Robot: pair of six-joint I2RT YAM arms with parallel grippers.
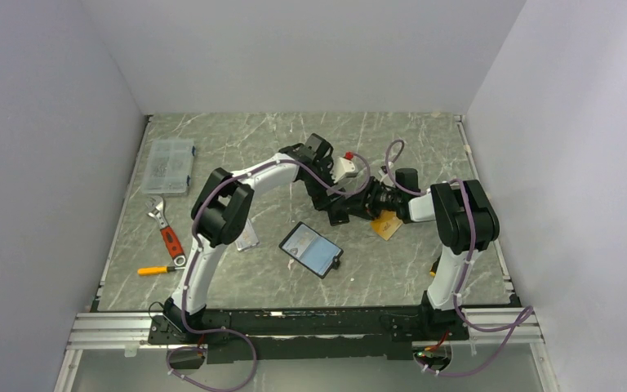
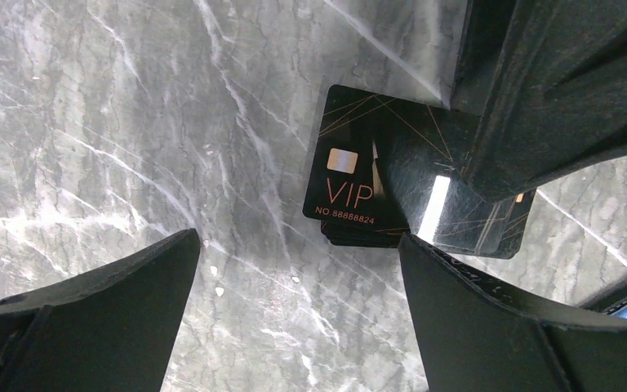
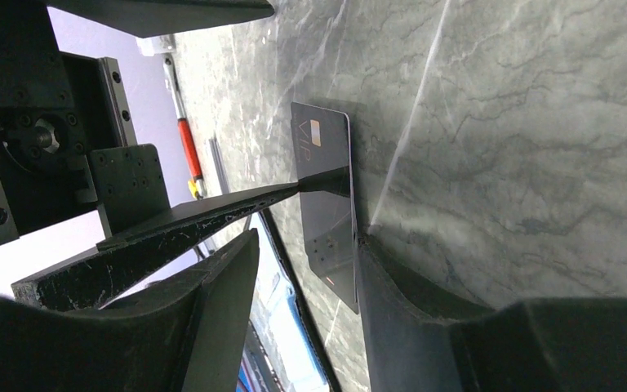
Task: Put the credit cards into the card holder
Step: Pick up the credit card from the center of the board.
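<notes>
A small stack of black credit cards (image 2: pixel 351 184), the top one marked VIP, lies on the marble table. My left gripper (image 2: pixel 302 269) hangs open over the table just left of and behind the stack, its right finger (image 2: pixel 490 318) touching the stack's left edge. My right gripper (image 3: pixel 306 237) stands open; one finger (image 3: pixel 408 302) rests against the top black card (image 3: pixel 326 180) and the other is apart from it. An orange-tan card (image 1: pixel 386 224) lies beside the right arm. The card holder (image 1: pixel 310 249) lies unfolded, its shiny pockets up, close in front of both grippers (image 1: pixel 351 211).
At the table's left are a clear box of screws (image 1: pixel 170 166), a red-handled wrench (image 1: pixel 166 233) and an orange screwdriver (image 1: pixel 157 269). A small clear sleeve (image 1: pixel 246 238) lies by the left arm. White walls enclose the table on three sides.
</notes>
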